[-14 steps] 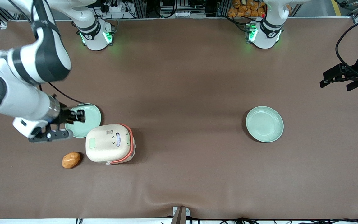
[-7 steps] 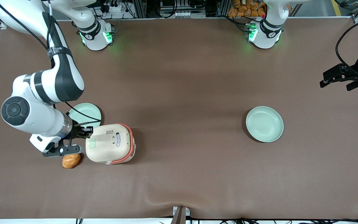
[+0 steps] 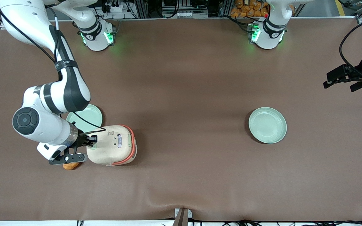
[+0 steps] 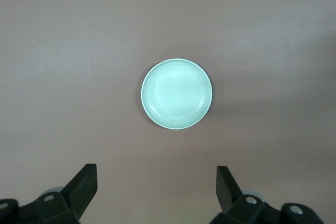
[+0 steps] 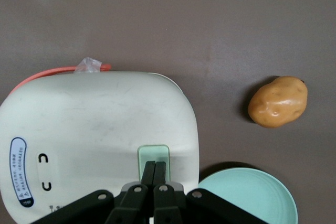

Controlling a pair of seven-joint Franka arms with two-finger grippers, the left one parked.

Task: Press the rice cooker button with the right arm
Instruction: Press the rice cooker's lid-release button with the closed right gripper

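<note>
The cream-white rice cooker (image 3: 112, 145) with a salmon-pink band stands toward the working arm's end of the table; it also shows in the right wrist view (image 5: 100, 129). Its pale green button (image 5: 153, 153) sits on the lid. My right arm (image 3: 42, 122) reaches over the cooker's edge. My gripper (image 3: 92, 140) is shut, fingers pressed together, and its tips (image 5: 155, 164) lie over the button. Whether they touch it I cannot tell. In the front view the gripper hides the button.
A brown potato (image 3: 71, 165) lies beside the cooker, partly under the gripper's body; it also shows in the right wrist view (image 5: 277, 102). One pale green plate (image 3: 85, 116) lies beside the cooker, farther from the front camera. Another plate (image 3: 267, 125) lies toward the parked arm's end.
My right arm has swung from over the nearby green plate to the cooker, and the shut gripper now sits over the lid's button. The cooker, potato and plates have not moved.
</note>
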